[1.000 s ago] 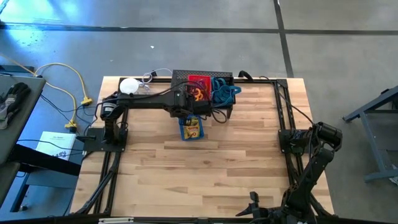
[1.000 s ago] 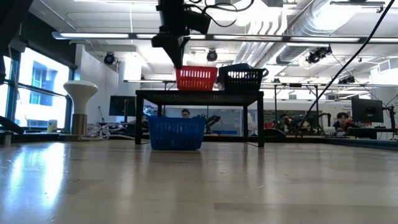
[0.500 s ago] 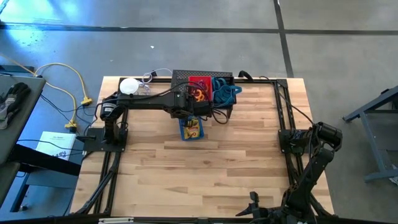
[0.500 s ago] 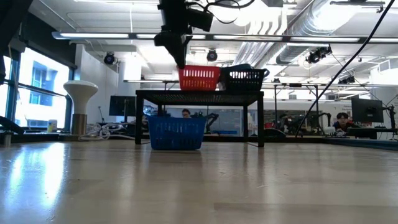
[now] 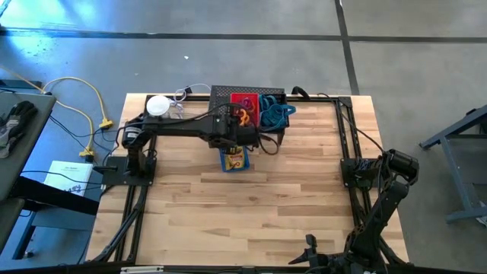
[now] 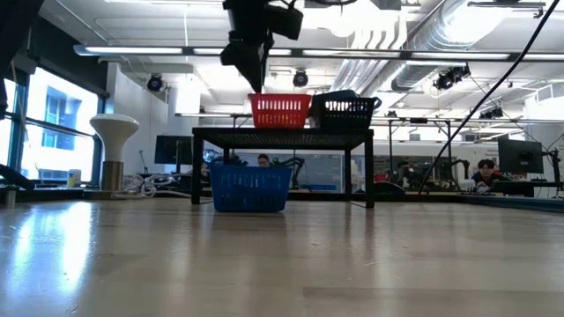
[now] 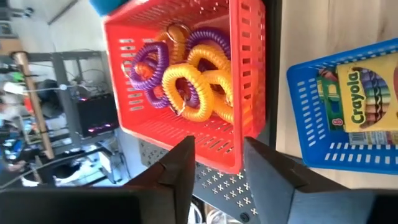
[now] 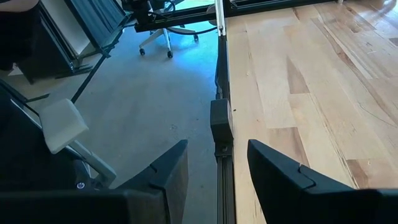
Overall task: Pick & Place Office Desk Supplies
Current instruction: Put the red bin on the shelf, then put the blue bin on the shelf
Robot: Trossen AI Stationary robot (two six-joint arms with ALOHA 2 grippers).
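Overhead, upper centre of the frame: left gripper (image 5: pixel 235 131) hanging at the near edge of the red bin (image 5: pixel 243 108), fingers parted with nothing between them. Red bin standing on a black mesh rack (image 5: pixel 222 94), with a black bin (image 5: pixel 272 112) touching its right side. Coiled rings (image 7: pixel 186 71) in orange, yellow and purple piled inside the red bin, seen clearly from the left wrist camera, upper middle of that frame. Tangle of bluish looped cords (image 5: pixel 275 113) filling the black bin. Just below the rack, on the wooden table (image 5: pixel 251 213), a blue bin (image 5: pixel 234 158) holding yellow printed crayon boxes (image 7: pixel 370 91), at the right edge of the wrist frame. From table height: red bin and black bin side by side atop the rack, blue bin on the table in front, left gripper above the red bin's left end. Lower right of the overhead frame: right arm folded at the table's edge, right gripper (image 8: pixel 216 163) with fingers apart and empty, over the table's rim.
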